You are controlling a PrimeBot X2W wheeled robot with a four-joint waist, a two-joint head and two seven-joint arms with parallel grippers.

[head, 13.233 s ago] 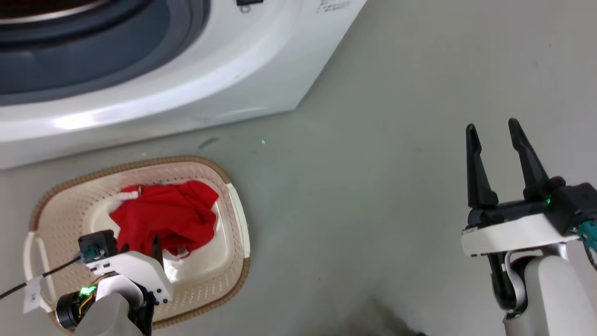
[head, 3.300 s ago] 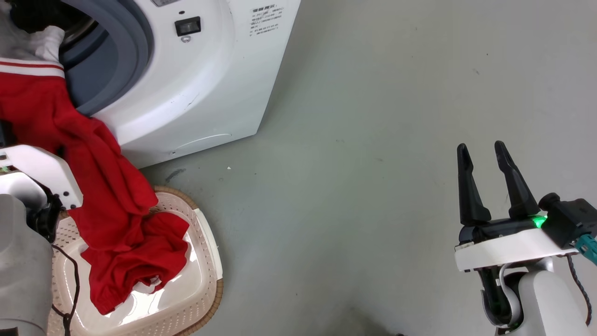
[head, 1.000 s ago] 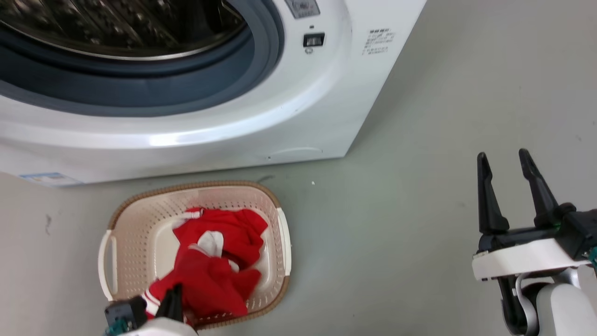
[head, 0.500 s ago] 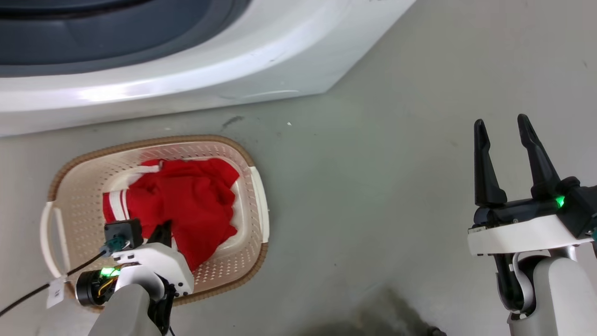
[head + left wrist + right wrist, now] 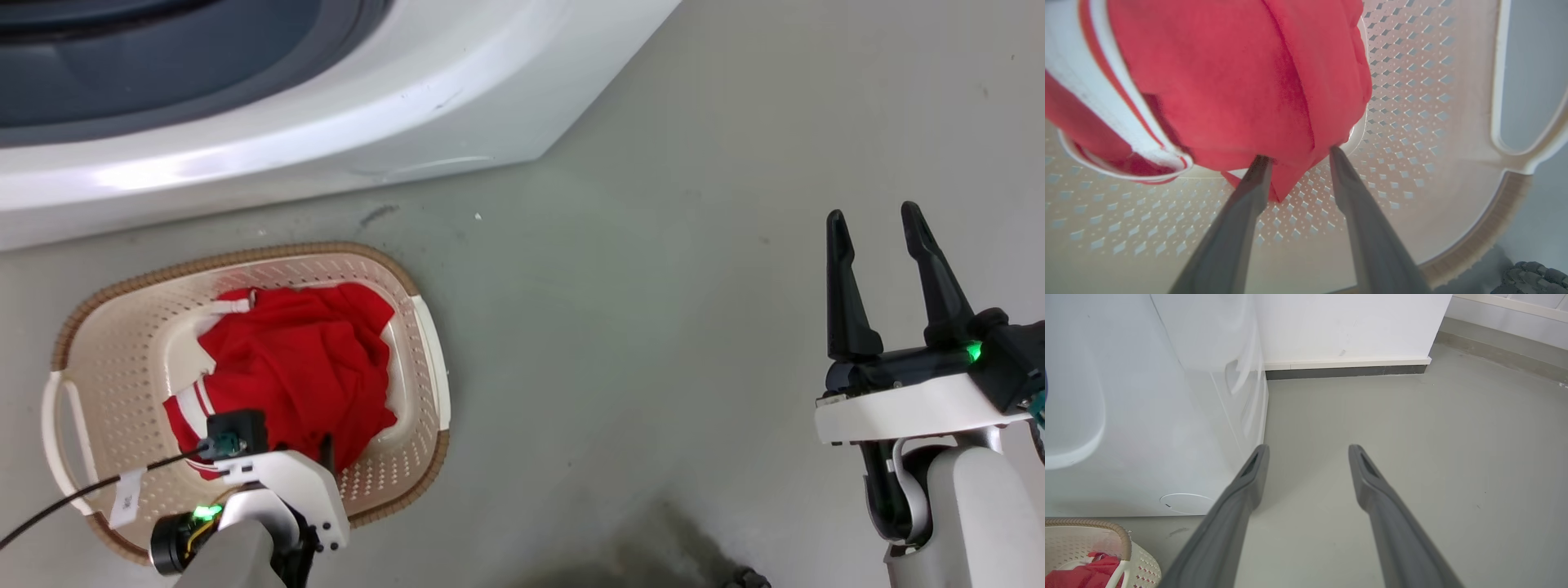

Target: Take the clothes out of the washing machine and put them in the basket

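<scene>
Nearest, at 7 o'clock in the head view, the left gripper [image 5: 1298, 157] hangs inside the cream perforated plastic laundry basket [image 5: 106, 359], with a thin black cable [image 5: 171, 461] carrying a white tag trailing from its wrist. Its two long dark fingers [image 5: 1241, 216] stand parted and clamp nothing. A loose corner of the bright red soft clothes [image 5: 1229, 81] droops between the tips and brushes them. The clothes lie crumpled on the basket's bottom, with white-and-red striped trim [image 5: 192, 400] at the heap's 8 o'clock. The basket has rounded corners and a brown woven-look rim [image 5: 245, 253]. Its long axis runs roughly 9 to 3 o'clock, with a loop handle at each end. At 4 o'clock the right gripper [image 5: 872, 214] hovers over bare grey floor [image 5: 653, 327], its fingers wide apart, empty and pointing to 12. Beyond the basket, at 11 o'clock, stands the large glossy white washing machine [image 5: 367, 114] with its grey rubber porthole rim [image 5: 122, 82]. Farthest is a white wall [image 5: 1351, 326] with dark skirting.
</scene>
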